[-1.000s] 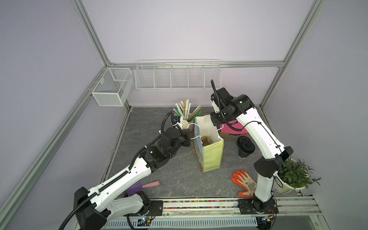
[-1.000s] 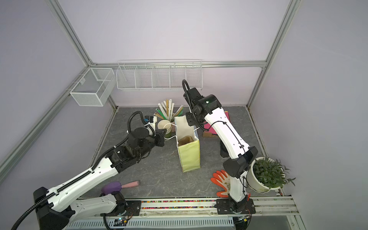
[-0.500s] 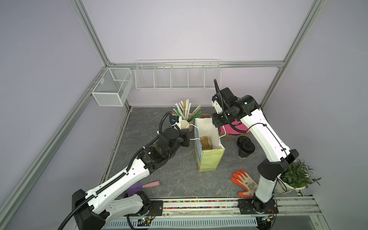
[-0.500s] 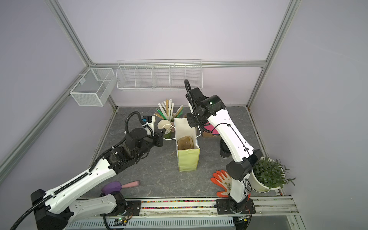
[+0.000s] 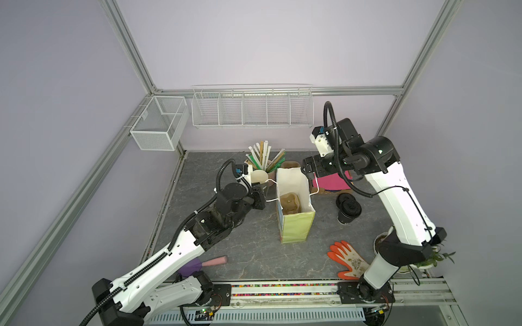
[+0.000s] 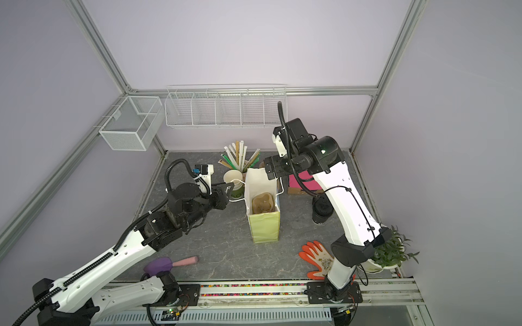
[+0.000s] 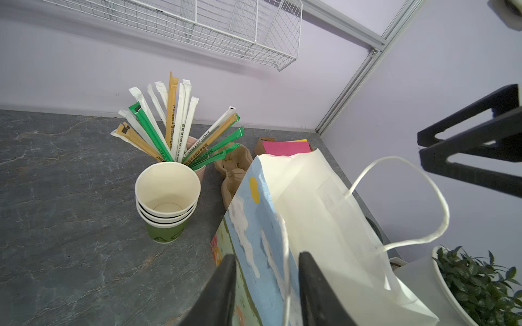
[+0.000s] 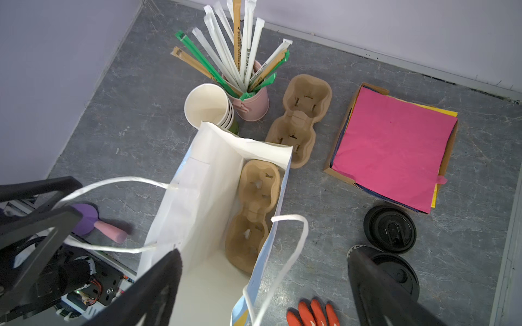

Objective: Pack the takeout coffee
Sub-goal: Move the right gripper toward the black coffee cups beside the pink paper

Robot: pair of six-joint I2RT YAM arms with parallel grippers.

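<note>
Your takeout coffee [image 5: 349, 210] stands on the table to the right of the paper bag [image 5: 296, 225], well apart from it, lid on and seemingly upright, so its long axis runs straight up. A loose black lid [image 8: 389, 229] lies just beside it on the far side. Your right gripper [image 8: 264, 254] hangs above the bag's far right corner, its fingers spread wide and empty. From there the cup lies lower, further right and back toward the rail. That makes the right arm clearly the nearer one, since the bag sits between the cup and your left gripper [image 7: 267, 259]. The left fingers are parted with the bag's white handle cord [image 7: 286, 268] running loose between them, not pinched. The cup carrier [image 5: 289, 201] already lies in the bag. I'd judge that your next move is to bring the right fingers down level around the cup's wall, clear of the loose lid
</note>
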